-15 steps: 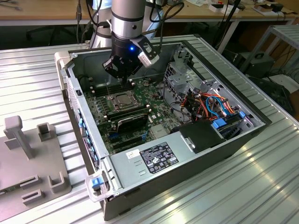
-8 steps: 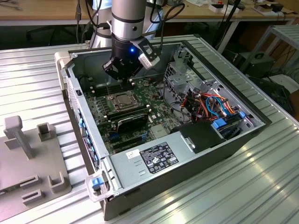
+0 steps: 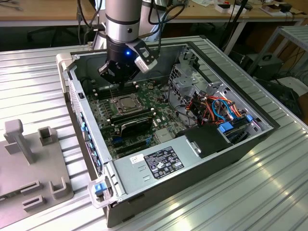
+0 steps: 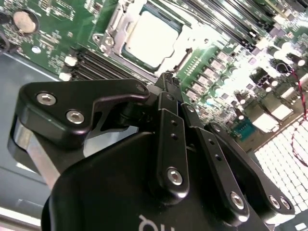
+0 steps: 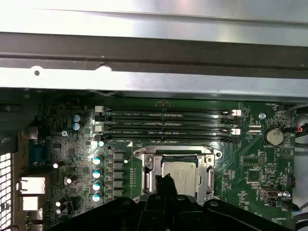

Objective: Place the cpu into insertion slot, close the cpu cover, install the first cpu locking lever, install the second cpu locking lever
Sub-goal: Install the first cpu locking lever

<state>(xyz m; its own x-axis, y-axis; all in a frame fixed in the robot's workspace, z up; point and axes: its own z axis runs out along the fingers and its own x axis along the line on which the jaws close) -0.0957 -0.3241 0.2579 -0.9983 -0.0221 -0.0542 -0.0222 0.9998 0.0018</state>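
The cpu [image 5: 179,171] is already sitting in the insertion slot [image 5: 155,163], and the cpu cover [image 5: 208,168] looks down over it, so I'd say we're at the lever stage. The gripper [image 4: 168,79] hovers at the socket's edge with its fingers [image 4: 166,125] pinched together, empty. Hooking a thin lever takes a small, precise push.

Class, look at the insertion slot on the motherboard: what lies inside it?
The cpu lies inside the insertion slot, silver top showing. The pin field beneath is covered by it.

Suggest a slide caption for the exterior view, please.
Pincer poised over the cpu on the motherboard of an open computer case.
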